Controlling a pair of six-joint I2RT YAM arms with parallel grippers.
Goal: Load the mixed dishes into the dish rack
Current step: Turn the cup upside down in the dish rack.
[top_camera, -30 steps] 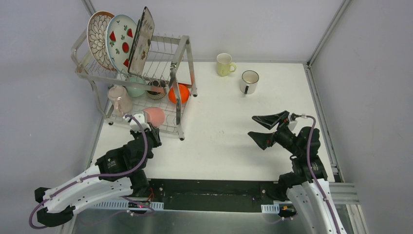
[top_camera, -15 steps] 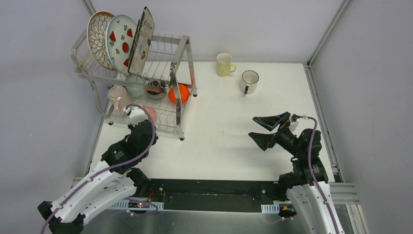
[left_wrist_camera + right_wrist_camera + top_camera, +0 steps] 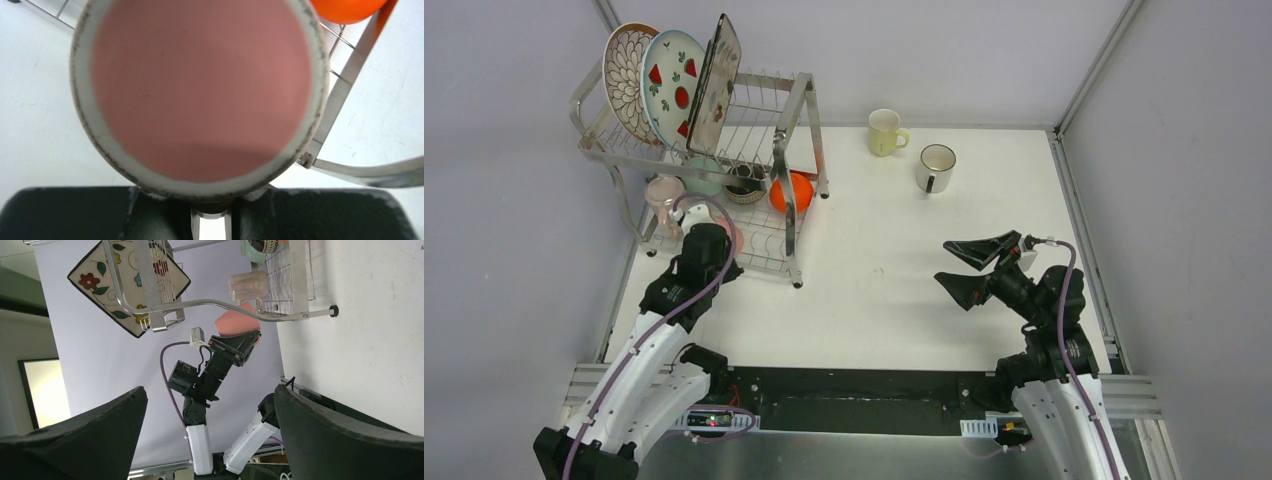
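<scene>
Pink mug in my left hand, at the rack's lower tier

My left hand (image 3: 717,241) grips narrow on the pink mug (image 3: 200,95) at the front edge of the dish rack's (image 3: 796,110) lower tier, left of the top view. The mug's long axis points back at my wrist, showing 1 round pink face ringed in speckled white. My right hand (image 3: 971,266) gapes wide and empty at the right, nearer the yellow mug (image 3: 885,131) and white mug (image 3: 935,167).

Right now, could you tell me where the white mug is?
Top view: the white mug stands on the table's far side, right of the yellow mug, well right of the dish rack.
</scene>
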